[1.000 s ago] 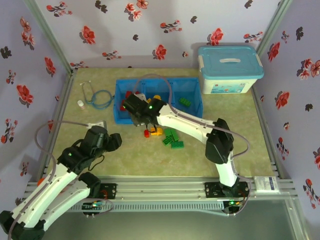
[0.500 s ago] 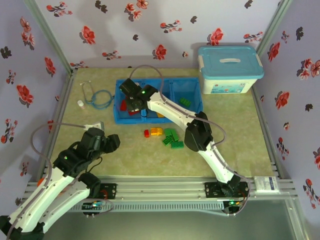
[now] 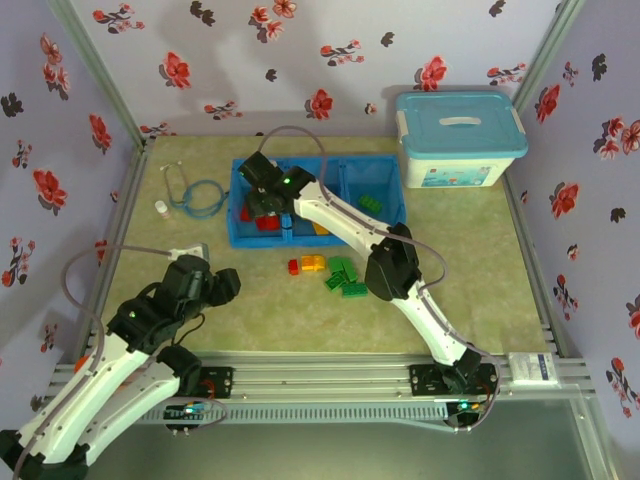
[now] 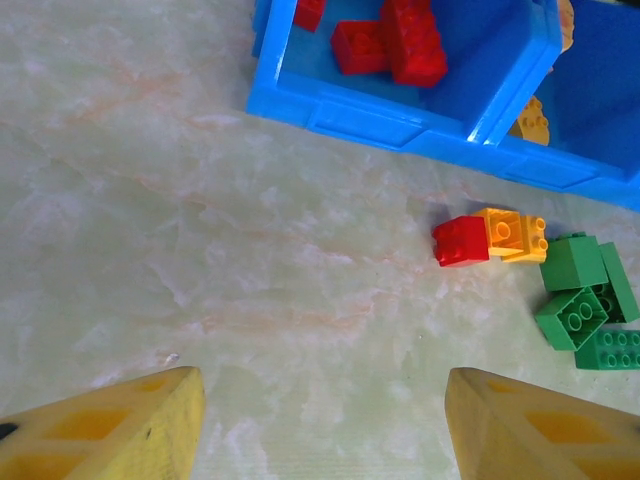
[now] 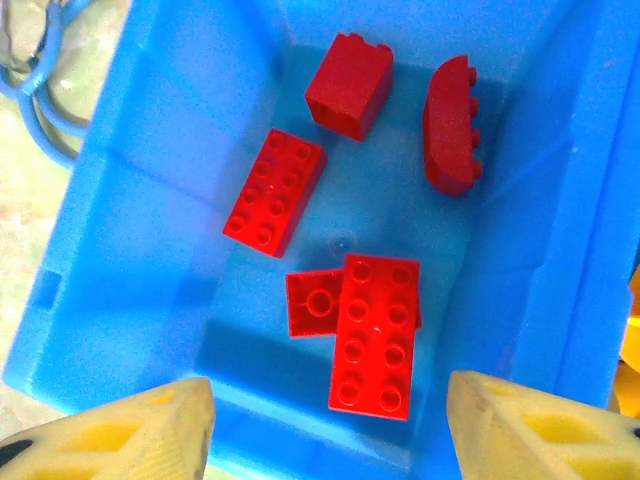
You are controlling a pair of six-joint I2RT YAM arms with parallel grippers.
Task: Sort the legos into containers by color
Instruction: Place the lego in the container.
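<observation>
Right gripper point(image 5: 328, 425) hangs over the tray's point(image 5: 120, 230) left compartment, jaws apart and empty, with red bricks point(image 5: 375, 335) lying inside. Left gripper point(image 4: 322, 425), also wide and empty, hovers in front of the tray near loose bricks point(image 4: 515, 233).

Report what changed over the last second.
The right gripper moved farther back over the tray's left compartment, and its jaws opened there. They now stand empty above the red bricks, so it apparently let one go. The left gripper stayed open and nearly still; the loose bricks, stethoscope and white box stayed put.
</observation>
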